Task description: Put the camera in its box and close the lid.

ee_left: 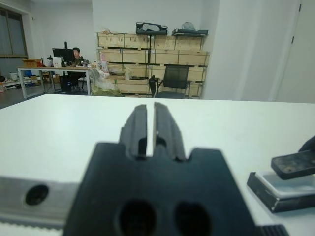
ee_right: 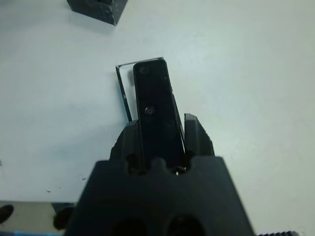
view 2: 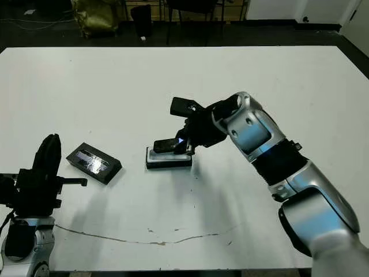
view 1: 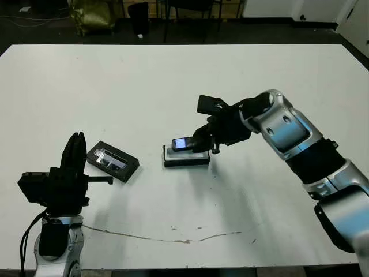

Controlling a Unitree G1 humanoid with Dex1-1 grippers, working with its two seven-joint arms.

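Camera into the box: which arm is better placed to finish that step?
Right. The right gripper is shut on the camera and holds it just over the box. The left gripper is shut on nothing, out by the lid, apart from the box.

White table (view 1: 173, 86): box (view 1: 185, 157) near centre, lid (view 1: 113, 161) lying flat well apart toward robot's left; thin brownish scuff line (view 1: 173, 238) along near edge.

Head stereo looks down at table (view 1: 173, 75); wrist cameras low, close.
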